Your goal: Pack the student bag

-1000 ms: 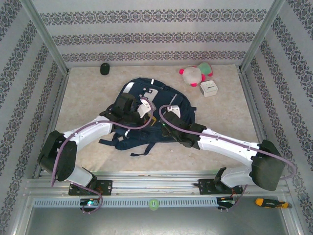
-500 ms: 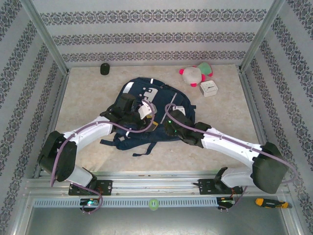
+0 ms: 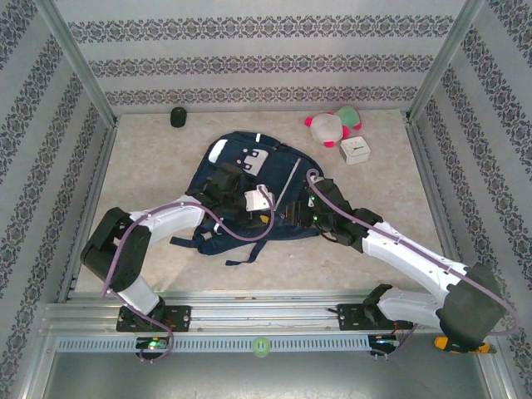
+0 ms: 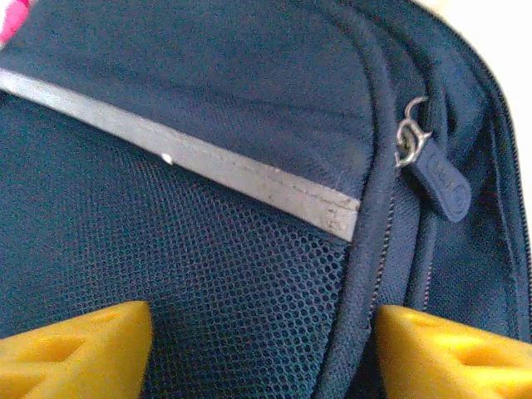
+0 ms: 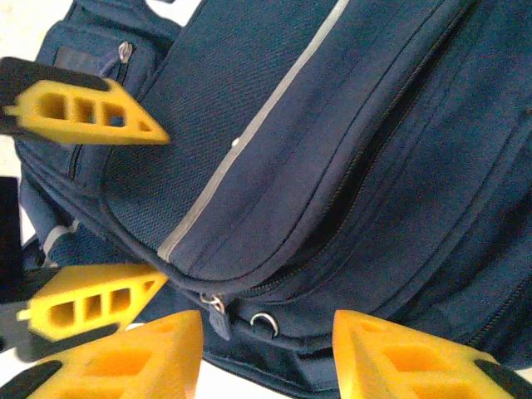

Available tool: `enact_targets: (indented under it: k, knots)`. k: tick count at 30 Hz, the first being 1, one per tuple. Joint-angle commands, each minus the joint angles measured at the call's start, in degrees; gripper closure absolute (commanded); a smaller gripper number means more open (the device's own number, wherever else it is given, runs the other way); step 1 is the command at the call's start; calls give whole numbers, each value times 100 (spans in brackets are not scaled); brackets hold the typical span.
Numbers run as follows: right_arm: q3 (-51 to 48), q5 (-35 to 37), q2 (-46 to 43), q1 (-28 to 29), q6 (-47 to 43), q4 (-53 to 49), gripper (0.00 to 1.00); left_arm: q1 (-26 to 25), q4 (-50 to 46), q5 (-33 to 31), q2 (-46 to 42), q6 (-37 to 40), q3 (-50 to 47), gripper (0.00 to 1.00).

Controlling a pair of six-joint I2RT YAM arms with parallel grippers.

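Note:
The student bag (image 3: 249,170) lies flat in the middle of the table, navy with thin pale stripes and white patches. My left gripper (image 3: 267,218) hovers open over its near edge. In the left wrist view the left gripper (image 4: 262,357) straddles the mesh side pocket (image 4: 208,274), its yellow fingers (image 4: 75,349) holding nothing, with a zipper pull (image 4: 436,179) to the right. My right gripper (image 3: 293,218) faces it from the right, also open. In the right wrist view the right gripper (image 5: 266,357) frames a zipper pull (image 5: 218,317) and a metal ring (image 5: 264,322), holding neither. The left gripper (image 5: 158,208) shows at the left.
A pink and green plush toy (image 3: 332,125) and a small white box (image 3: 356,150) sit at the back right. A dark cylinder (image 3: 178,117) stands at the back left. An orange screwdriver (image 3: 453,342) and a green tape roll (image 3: 262,346) lie on the front rail.
Both grippers have gone from shut to open. The left gripper has moved lower over the bag. The right arm has swung outward, with its gripper at the bag's near edge.

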Motion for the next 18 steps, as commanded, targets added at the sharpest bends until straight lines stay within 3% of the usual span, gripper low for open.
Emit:
enact_targets:
  k: [1,3,5,13,18]
  knots:
    - [-103,-283,-105,-7,-151,3,55,-36,270,-25,40,70,135,64]
    - [-108,-264,-97,31,-147,-5,55,-41,258,68,-79,-300,147,86]
    - [-38,-116,-39,161,-113,-11,55,-43,110,292,-220,-682,187,97]
    - [456,206,716,431,-15,193,54,-31,-169,770,-292,-1371,303,100]
    - [604,862,988,518,333,85,54,-27,-245,904,-237,-1626,454,100]
